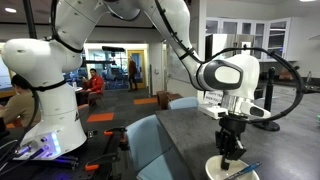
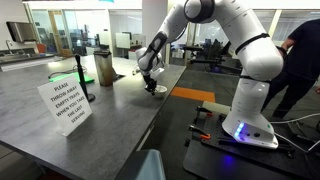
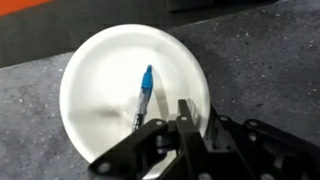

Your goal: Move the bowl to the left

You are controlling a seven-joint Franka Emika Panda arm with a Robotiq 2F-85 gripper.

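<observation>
The cream-white bowl sits on the dark grey table, with a thin blue utensil lying inside it. My gripper is at the bowl's near right rim, one finger inside the bowl and one outside, closing on the rim. In both exterior views the gripper reaches straight down onto the bowl. The bowl rests near the table's edge and is partly hidden by the fingers.
A white paper sign, a black stand and a brownish cylinder stand on the table away from the bowl. Blue chairs are beside the table. An orange strip lies on the floor beyond the table's edge.
</observation>
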